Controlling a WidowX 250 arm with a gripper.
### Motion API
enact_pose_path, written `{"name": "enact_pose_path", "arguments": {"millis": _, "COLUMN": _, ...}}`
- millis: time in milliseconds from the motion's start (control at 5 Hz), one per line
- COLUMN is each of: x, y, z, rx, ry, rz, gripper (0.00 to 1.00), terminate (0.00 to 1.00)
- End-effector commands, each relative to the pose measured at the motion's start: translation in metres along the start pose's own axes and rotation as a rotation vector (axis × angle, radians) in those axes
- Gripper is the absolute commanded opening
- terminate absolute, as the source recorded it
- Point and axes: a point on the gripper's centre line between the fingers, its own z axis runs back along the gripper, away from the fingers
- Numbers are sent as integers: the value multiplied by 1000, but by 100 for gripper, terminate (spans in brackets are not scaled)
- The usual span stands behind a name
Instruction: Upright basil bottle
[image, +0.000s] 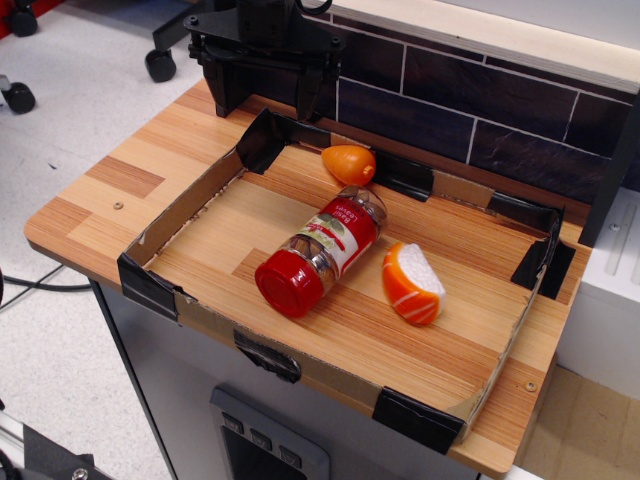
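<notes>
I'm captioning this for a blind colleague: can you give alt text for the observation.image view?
A basil bottle with a red cap lies on its side on a wooden table fenced by low cardboard walls, between an orange toy and a salmon sushi toy. The black gripper hangs at the back, apart from everything.

view: single, high front-right | facing: down across table (120, 205) toward wall (480, 120) | range: probably mid-distance

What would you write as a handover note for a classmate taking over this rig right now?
Gripper: parked at the back-left edge of the table, holding nothing; whether its jaws are open is unclear.
Basil bottle: lying on its side mid-tray, red cap toward the front-left.
Nearby: orange toy behind it, salmon sushi toy to its right; cardboard wall around all.
Done: nothing yet.
Left: grasp the bottle and stand it upright.
</notes>
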Motion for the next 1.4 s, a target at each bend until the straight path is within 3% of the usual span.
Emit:
{"name": "enact_pose_path", "arguments": {"millis": 0, "x": 0, "y": 0, "z": 0, "rx": 0, "ry": 0, "rz": 0, "gripper": 100, "terminate": 0}}
{"name": "enact_pose_path", "arguments": {"millis": 200, "x": -4, "y": 7, "z": 25, "rx": -54, "ry": 16, "rz": -27, "gripper": 100, "terminate": 0}}
{"name": "enact_pose_path", "arguments": {"millis": 400, "x": -26, "y": 9, "z": 40, "rx": -131, "ry": 67, "rz": -124, "gripper": 100, "terminate": 0}}
{"name": "enact_pose_path", "arguments": {"millis": 600, "x": -59, "y": 7, "z": 53, "rx": -167, "ry": 108, "rz": -228, "gripper": 100, "terminate": 0}}
{"name": "enact_pose_path", "arguments": {"millis": 1000, "x": -106, "y": -9, "z": 41, "rx": -154, "ry": 102, "rz": -350, "gripper": 100, "terminate": 0}}
{"name": "enact_pose_path", "arguments": {"millis": 1200, "x": -113, "y": -27, "z": 30, "rx": -131, "ry": 71, "rz": -358, "gripper": 100, "terminate": 0}}
